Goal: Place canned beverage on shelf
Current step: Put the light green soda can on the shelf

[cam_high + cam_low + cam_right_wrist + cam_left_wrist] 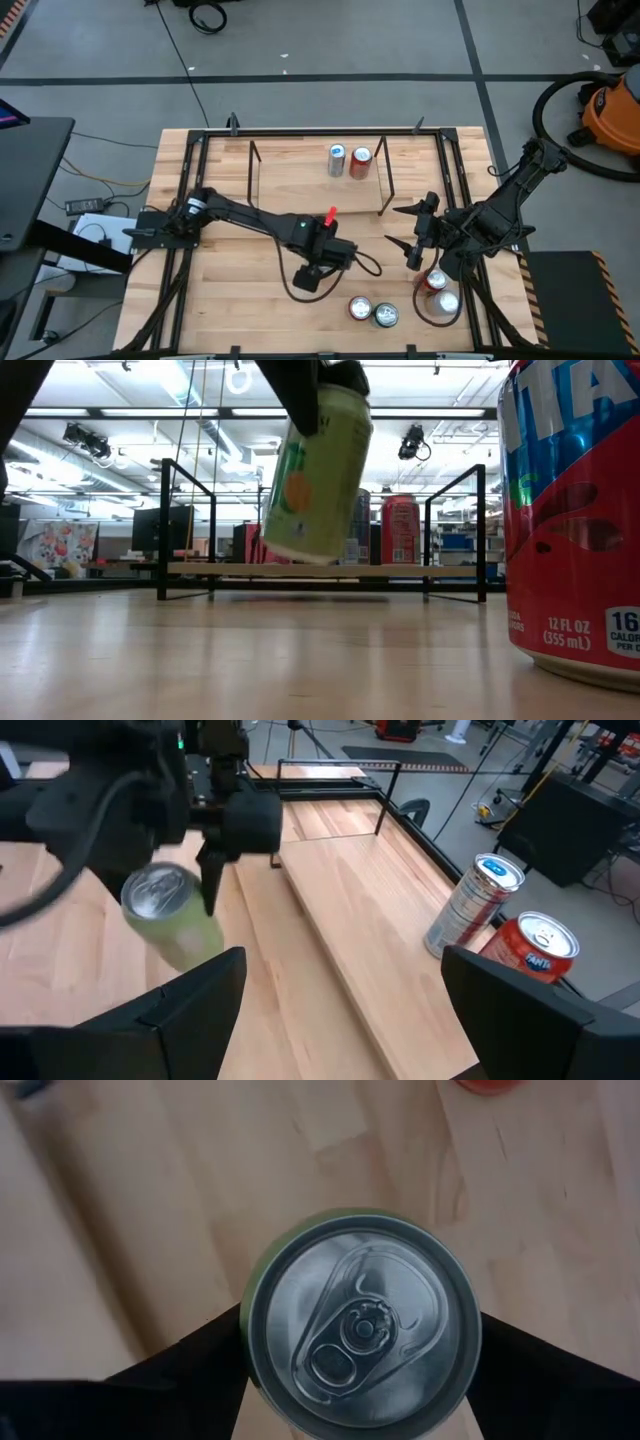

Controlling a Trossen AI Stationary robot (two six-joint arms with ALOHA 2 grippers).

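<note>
2 cans [348, 160] stand on the shelf [290, 170] at its right end. In front, the left gripper [322, 262] holds a can [315, 470] above the table [240, 290].

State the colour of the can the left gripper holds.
Light green, with an orange mark on the can; clearest in the low view.

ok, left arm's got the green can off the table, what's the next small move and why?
Probably carry it toward the shelf. The left gripper holds the green can tilted, clear of the table and short of the shelf. Two cans stand at the deck's right end; the rest looks free. The right gripper waits open.
</note>
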